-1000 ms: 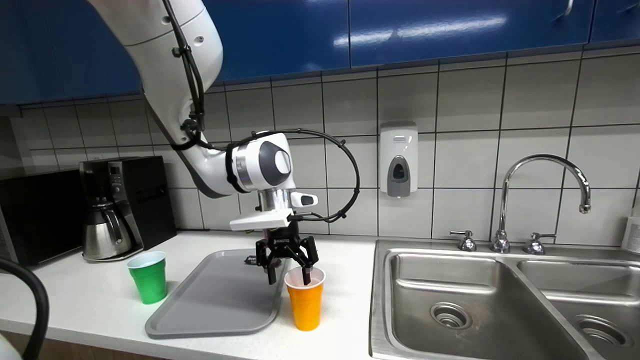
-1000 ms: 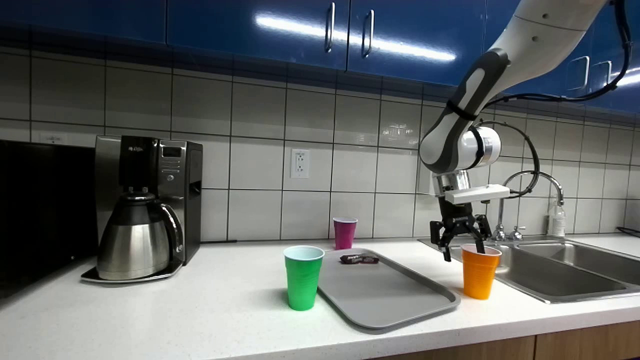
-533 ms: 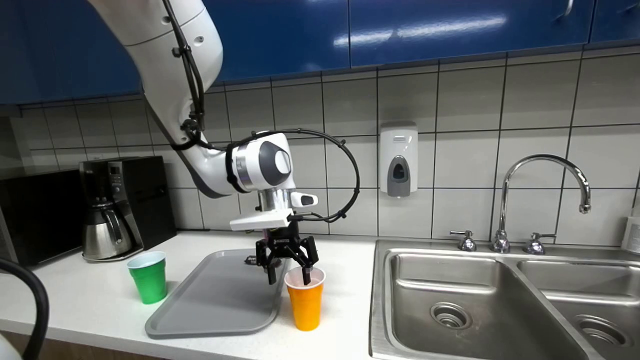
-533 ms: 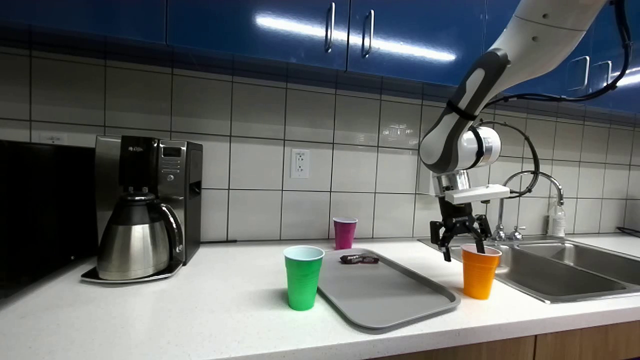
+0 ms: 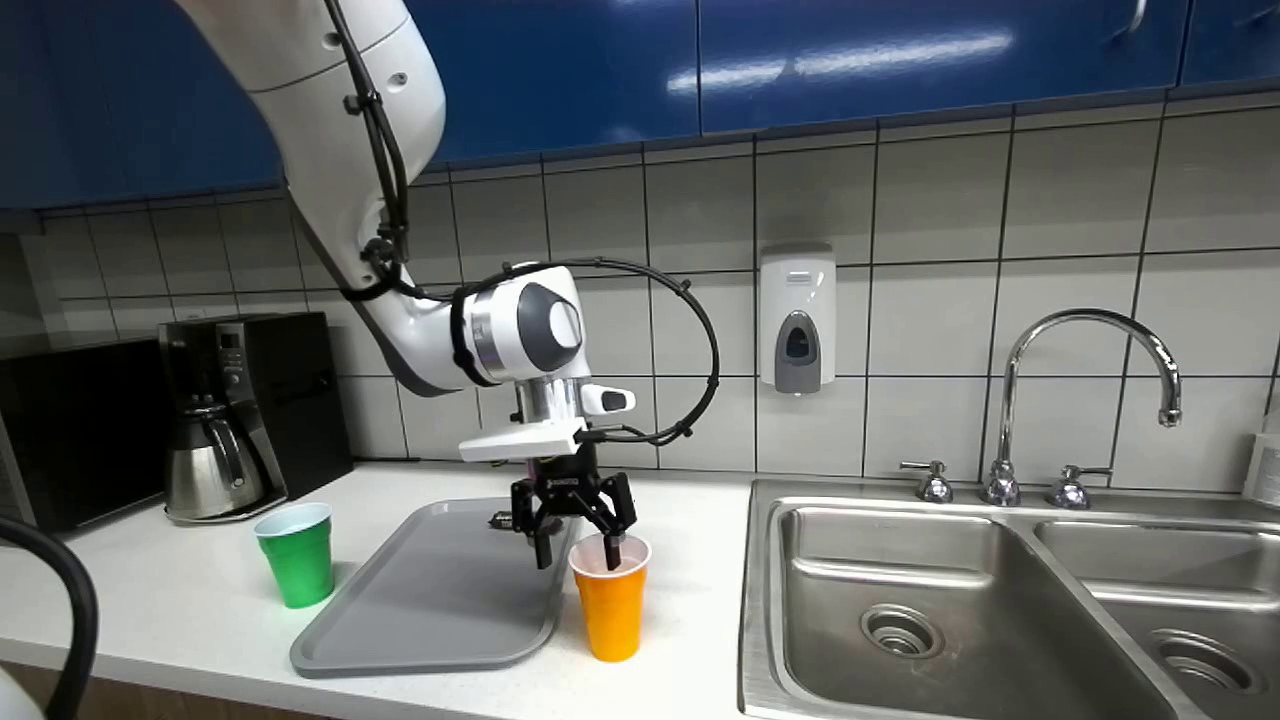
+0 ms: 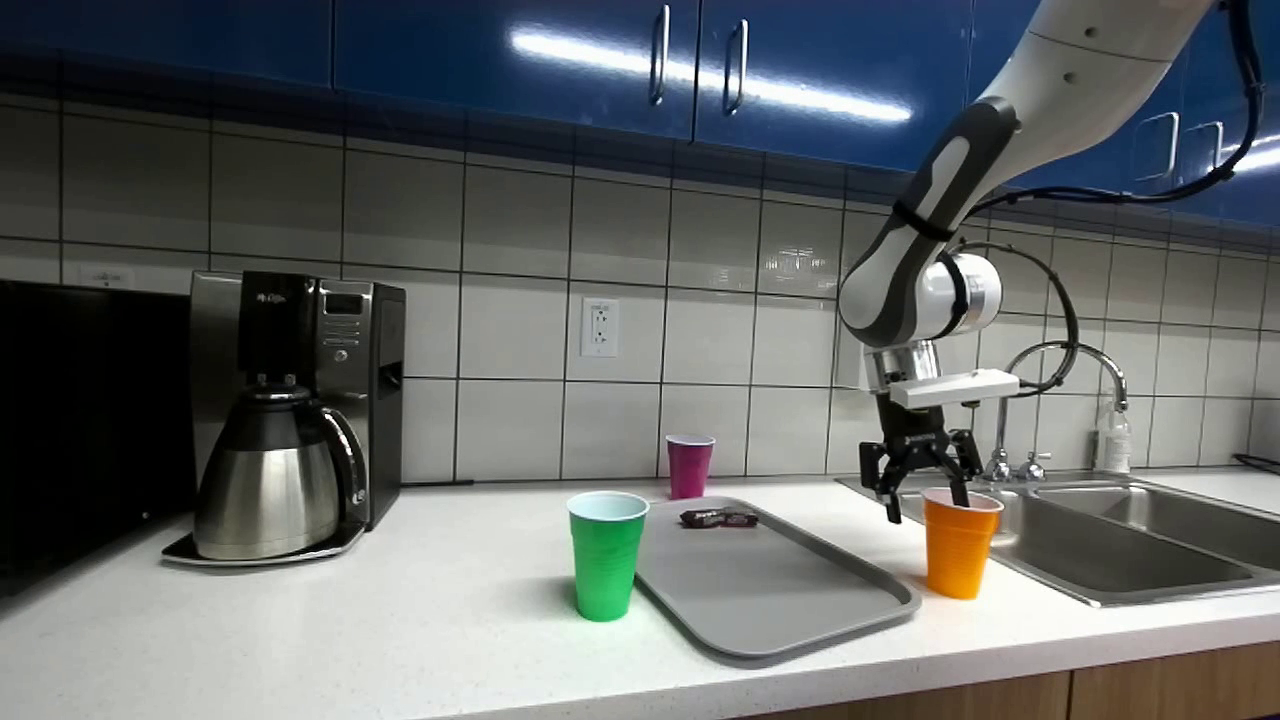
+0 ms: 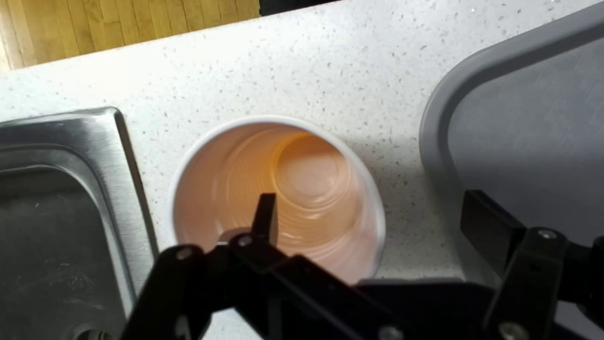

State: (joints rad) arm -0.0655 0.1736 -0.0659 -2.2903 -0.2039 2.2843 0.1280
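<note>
gripper (image 5: pixel 578 562) astride the rim of an orange cup (image 5: pixel 612 615), jaws spread wide and gripping nothing.

one finger dips into the cup's mouth (whether it touches the inner wall, i cannot tell); the other hangs outside, apart from the cup, on the side of a gray tray (image 5: pixel 440 600). the cup stands upright on the white counter (image 5: pixel 690 640), between the tray and the steel sink (image 5: pixel 763 600). a dark wrapped bar (image 6: pixel 718 518) lies on the tray's far end, a green cup (image 6: pixel 605 560) stands just beside the tray, and a purple cup (image 6: pixel 689 468) is near the tiled wall (image 6: pixel 612 430).
</note>
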